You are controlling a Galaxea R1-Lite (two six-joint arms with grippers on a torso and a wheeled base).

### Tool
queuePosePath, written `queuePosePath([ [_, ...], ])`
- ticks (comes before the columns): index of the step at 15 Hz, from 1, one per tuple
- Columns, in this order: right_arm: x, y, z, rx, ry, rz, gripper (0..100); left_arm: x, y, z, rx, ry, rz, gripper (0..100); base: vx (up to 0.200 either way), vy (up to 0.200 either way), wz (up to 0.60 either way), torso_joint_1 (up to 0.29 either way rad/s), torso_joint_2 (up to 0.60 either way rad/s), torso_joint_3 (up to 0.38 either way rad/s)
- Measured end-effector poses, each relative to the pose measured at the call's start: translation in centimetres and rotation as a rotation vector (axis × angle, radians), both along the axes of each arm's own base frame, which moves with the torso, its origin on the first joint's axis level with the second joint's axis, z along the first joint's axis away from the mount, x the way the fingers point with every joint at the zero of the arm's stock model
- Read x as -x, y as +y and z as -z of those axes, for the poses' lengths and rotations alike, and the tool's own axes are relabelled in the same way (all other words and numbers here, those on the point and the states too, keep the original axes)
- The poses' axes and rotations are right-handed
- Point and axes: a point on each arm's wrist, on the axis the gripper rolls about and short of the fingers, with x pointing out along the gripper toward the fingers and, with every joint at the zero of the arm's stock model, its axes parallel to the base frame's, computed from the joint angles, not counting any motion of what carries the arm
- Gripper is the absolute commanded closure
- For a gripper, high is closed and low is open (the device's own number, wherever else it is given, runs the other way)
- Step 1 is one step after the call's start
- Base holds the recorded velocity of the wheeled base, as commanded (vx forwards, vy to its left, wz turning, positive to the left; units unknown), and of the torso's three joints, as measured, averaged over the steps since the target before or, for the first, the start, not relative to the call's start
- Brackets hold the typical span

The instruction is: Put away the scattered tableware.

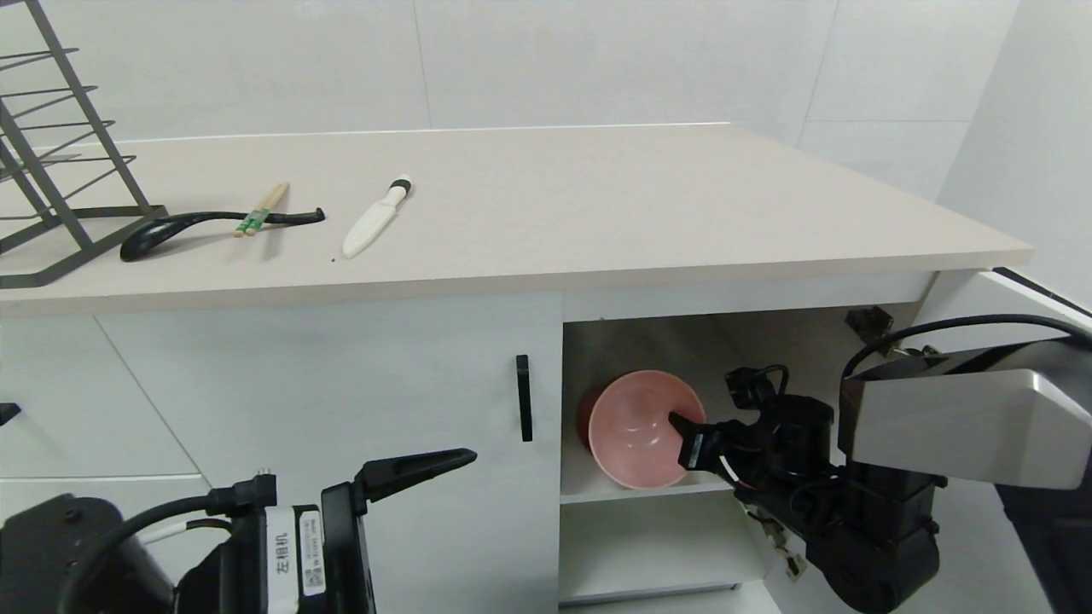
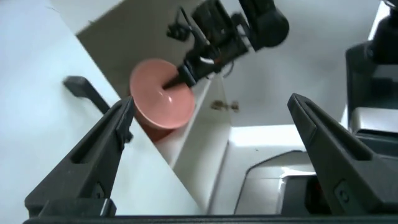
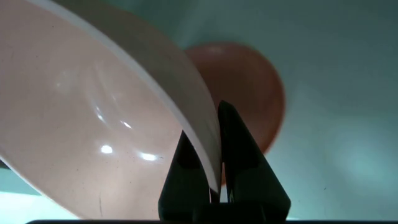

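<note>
Right hand: my right hand [image 3: 214,158] is clamped on the rim of the pink bowl [image 1: 636,426], one finger inside the wall and one outside.
Why that grip: I judge a rim pinch lets me carry the bowl on edge through the cupboard opening and lower it without a finger trapped under it.
Bowl against hand: the bowl hangs tilted from the fingertips with its mouth facing out toward me. Its lower edge is at the upper shelf [image 1: 589,482]; I can't tell if it is bearing on it.
Behind the bowl: a second bowl [image 3: 249,87], darker red, sits deeper on the same shelf, just beside the pink one. I can't tell whether they touch.
Left hand: my left hand [image 2: 211,102] is spread wide and carries nothing, moving low in front of the closed door [image 1: 523,398], well apart from the bowl.
Left to put away: a black spoon [image 1: 171,228], chopsticks [image 1: 260,211] lying across its handle, and a white knife [image 1: 375,217] lie on the bench [image 1: 597,196] near the rack [image 1: 60,145].
Progress: my read is one piece is nearly stowed and three are untouched.
</note>
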Motion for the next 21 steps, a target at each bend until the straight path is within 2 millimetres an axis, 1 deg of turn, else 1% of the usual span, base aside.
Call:
queuePosePath([
  [4,-1.1,0.5,0.6,-0.009,-0.022,-0.001,100,0.6,1.1,-1.3,0.053,-0.027,-0.032,0,0.000,0.000,0.00,0.000,0.00,0.000],
  [8,-1.6,0.5,1.3,-0.008,-0.019,0.004,100,1.9,2.7,-1.4,0.019,0.068,-0.052,0,0.000,0.000,0.00,0.000,0.00,0.000],
  [11,-1.7,0.2,1.9,0.001,-0.008,0.014,100,2.6,3.8,-2.5,0.089,0.061,-0.074,0,0.000,0.000,0.00,0.000,0.00,0.000],
  [18,-2.0,-0.3,2.4,0.004,0.001,0.032,100,2.8,4.3,-3.0,0.115,0.036,-0.086,0,0.000,0.000,0.00,0.000,0.00,0.000],
  [19,-1.9,-0.4,2.4,0.004,0.002,0.032,0,2.8,4.3,-3.0,0.115,0.035,-0.086,0,0.000,0.000,0.00,0.000,0.00,0.000],
  [21,-1.9,-0.3,2.4,0.004,0.002,0.031,0,2.8,4.3,-3.0,0.116,0.033,-0.087,0,0.000,0.000,0.00,0.000,0.00,0.000],
])
